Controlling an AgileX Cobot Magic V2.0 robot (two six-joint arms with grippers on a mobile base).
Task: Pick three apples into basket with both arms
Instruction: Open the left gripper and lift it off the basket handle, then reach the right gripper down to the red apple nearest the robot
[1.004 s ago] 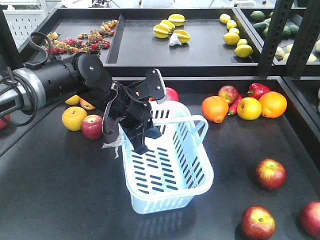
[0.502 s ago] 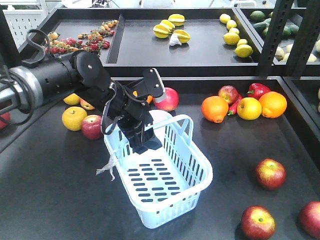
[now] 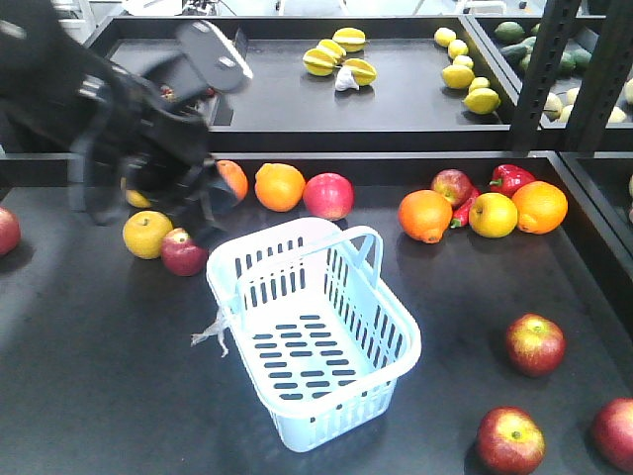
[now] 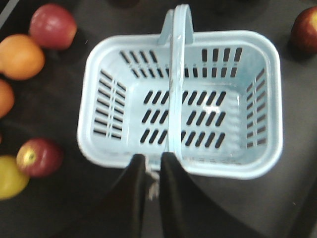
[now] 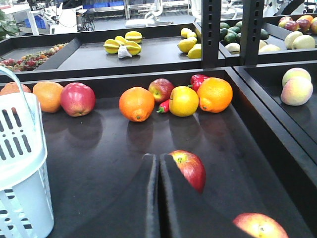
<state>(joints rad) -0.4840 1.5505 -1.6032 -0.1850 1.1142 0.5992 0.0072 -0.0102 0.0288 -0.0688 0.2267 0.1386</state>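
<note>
The pale blue basket (image 3: 341, 421) stands upright and empty in the middle of the table, its handle swung up. Three red apples lie at the front right: one (image 3: 535, 343) mid-right, one (image 3: 510, 440) at the front, one (image 3: 615, 432) at the edge. My left gripper (image 3: 210, 213) hangs blurred above the basket's far left corner. In the left wrist view the left gripper (image 4: 152, 159) looks down on the basket rim (image 4: 129, 40), jaws a narrow gap apart, holding nothing. My right gripper (image 5: 157, 158) is shut and empty, an apple (image 5: 190, 168) just behind its right finger.
More apples (image 3: 182, 252) (image 3: 328, 195) (image 3: 452, 186), oranges (image 3: 425, 215) (image 3: 280, 186), yellow fruit (image 3: 146, 235) and a red pepper (image 3: 509, 178) line the table's back. A raised shelf (image 3: 297, 94) behind holds starfruit and lemons. A black post (image 3: 539, 59) stands right.
My left arm has let go of the basket and swung up and to the left. The basket rests flat, shifted slightly forward.
</note>
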